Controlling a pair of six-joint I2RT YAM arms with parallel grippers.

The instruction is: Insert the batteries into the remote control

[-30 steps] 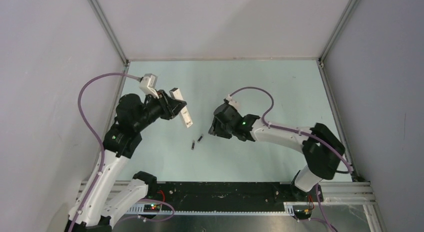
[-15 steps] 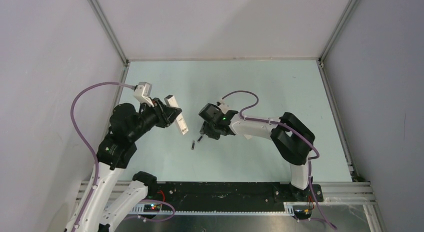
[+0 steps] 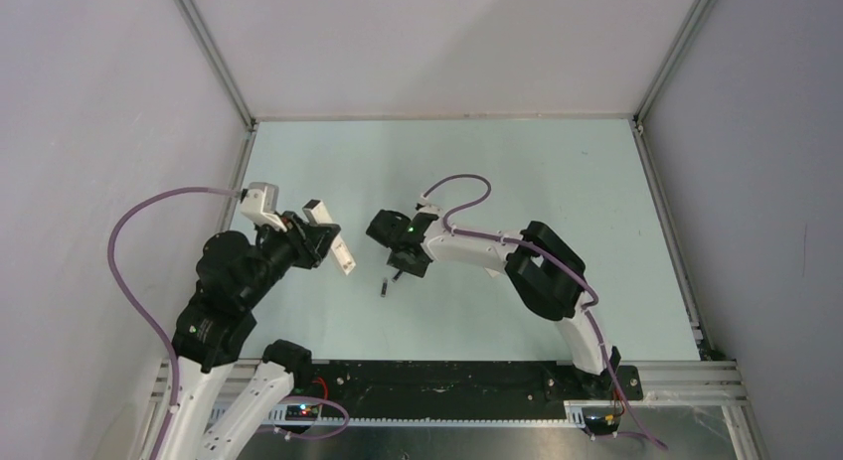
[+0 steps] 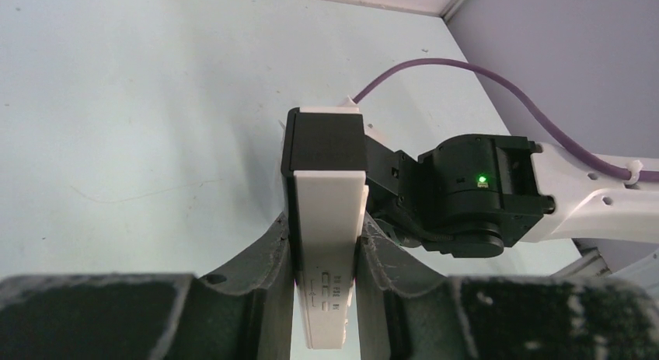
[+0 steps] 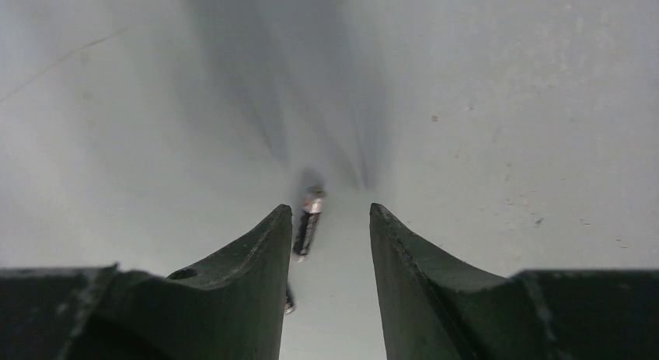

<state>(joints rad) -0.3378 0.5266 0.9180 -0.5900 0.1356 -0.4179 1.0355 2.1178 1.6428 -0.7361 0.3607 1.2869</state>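
Remote up at centre-left, batteries on the worktop mid-frame

Left gripper point(image 4: 325, 255) is clamped on the middle of the remote control point(image 4: 326, 212), dark end poking away, up off the pale worktop point(image 3: 557, 172); right gripper point(image 5: 326, 220) sits low, fingers apart around one battery point(image 5: 308, 224); from above its wrist mostly hides that cell; second battery point(image 3: 384, 288) lies just lower left; purple cable point(image 4: 423, 62) arcs behind.
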